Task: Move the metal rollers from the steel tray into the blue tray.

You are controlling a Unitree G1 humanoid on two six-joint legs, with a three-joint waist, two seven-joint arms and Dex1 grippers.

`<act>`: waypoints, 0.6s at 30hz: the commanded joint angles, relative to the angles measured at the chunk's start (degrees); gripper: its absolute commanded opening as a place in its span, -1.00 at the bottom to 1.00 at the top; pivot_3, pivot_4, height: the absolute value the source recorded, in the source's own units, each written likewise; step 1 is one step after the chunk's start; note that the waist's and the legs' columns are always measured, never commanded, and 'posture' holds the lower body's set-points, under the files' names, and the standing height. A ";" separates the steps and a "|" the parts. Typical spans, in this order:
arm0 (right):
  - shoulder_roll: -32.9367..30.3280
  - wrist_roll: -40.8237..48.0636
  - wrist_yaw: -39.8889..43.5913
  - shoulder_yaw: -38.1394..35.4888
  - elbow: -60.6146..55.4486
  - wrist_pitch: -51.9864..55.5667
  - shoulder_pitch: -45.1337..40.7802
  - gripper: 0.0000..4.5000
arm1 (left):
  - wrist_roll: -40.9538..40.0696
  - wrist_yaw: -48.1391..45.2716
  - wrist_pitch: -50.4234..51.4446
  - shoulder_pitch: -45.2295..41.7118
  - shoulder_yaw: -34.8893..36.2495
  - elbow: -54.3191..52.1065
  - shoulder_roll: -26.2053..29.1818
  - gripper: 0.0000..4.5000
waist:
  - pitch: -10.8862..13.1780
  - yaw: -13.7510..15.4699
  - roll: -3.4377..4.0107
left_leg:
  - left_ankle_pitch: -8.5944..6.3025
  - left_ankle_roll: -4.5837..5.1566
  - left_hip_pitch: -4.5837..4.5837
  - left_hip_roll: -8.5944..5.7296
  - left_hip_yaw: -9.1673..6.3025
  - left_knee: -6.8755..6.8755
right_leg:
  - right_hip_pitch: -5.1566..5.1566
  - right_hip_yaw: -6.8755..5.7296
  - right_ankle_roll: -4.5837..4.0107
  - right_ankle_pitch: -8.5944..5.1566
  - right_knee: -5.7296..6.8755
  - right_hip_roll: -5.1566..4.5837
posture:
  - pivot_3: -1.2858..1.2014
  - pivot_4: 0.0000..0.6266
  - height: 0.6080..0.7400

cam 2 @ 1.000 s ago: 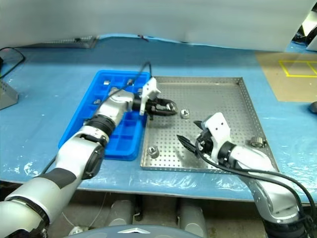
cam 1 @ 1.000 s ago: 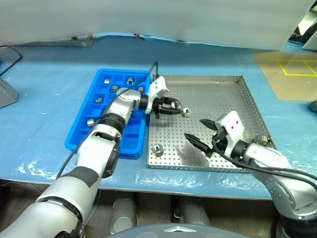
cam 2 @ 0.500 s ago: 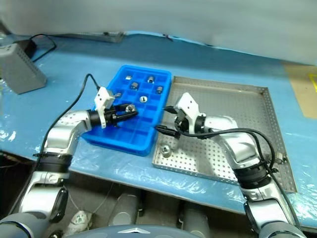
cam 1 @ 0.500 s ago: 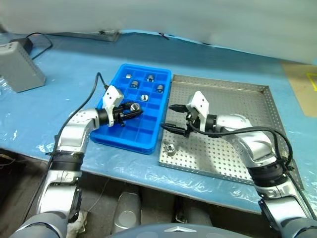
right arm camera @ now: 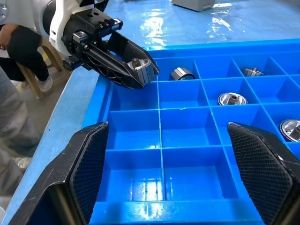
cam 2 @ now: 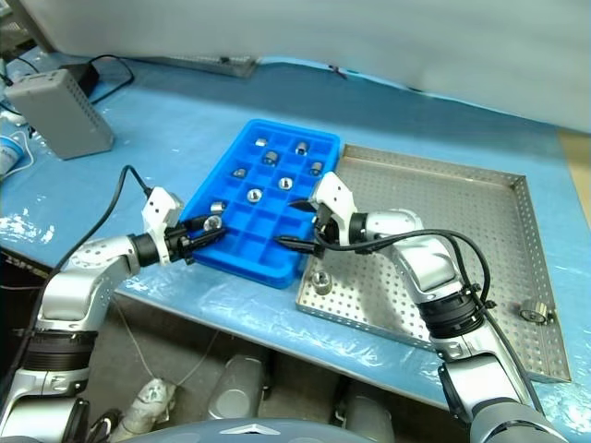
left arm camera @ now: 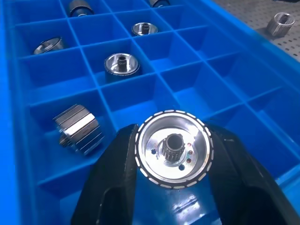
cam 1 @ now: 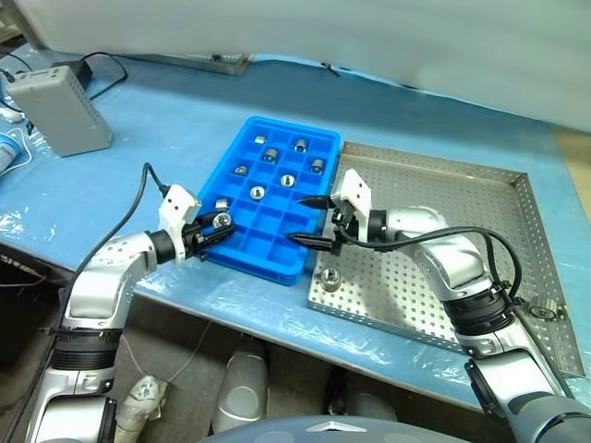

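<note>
While L grip works: status below.
Done: ~7 shiny silver metal rollers sit in bright blue gridded plastic tray.
Left: 2 on perforated steel tray, one near blue tray, one at far rim.
L gripper: clamped on a roller over a near-edge cell.
R gripper: wide apart, holding nothing, above blue tray edge.

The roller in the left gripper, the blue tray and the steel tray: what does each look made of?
Roller held by the left gripper: looks like polished metal, with a mirror-bright face, fine ribbed rim and dark toothed bore. Blue tray: likely moulded plastic, with uniform glossy blue walls and soft glare. Steel tray: apparently sheet metal, matte silver-grey, perforated floor, folded low rim.
</note>
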 commanded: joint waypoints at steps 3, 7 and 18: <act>0.64 -0.44 -0.65 -0.70 -1.14 -0.97 0.66 0.87 | -1.10 0.84 1.80 -0.36 -2.86 -3.36 0.53 -0.24 | 0.00 0.67 0.00 | 0.05 -0.08 0.12 -0.01 0.00 -0.04 | 0.00 0.06 0.01 -0.02 0.15 0.00 | 0.43 -0.52 1.00; 0.63 -0.76 -1.18 -0.89 -1.65 -1.04 1.53 0.87 | -1.46 0.45 3.01 -1.24 -4.16 -2.85 1.73 0.32 | 0.00 0.93 0.00 | 0.10 -0.16 0.27 -0.03 0.01 -0.06 | -0.01 0.20 0.01 -0.09 0.33 0.04 | 0.41 -0.52 1.00; -4.43 -0.01 -1.30 -5.11 -4.87 0.08 7.07 0.87 | -4.26 -5.85 1.00 -7.88 -4.68 2.87 4.30 0.62 | 0.00 1.06 0.00 | 0.16 -0.26 0.44 -0.05 0.06 -0.15 | 0.00 0.36 0.19 -0.23 0.44 0.12 | 0.35 -0.52 1.00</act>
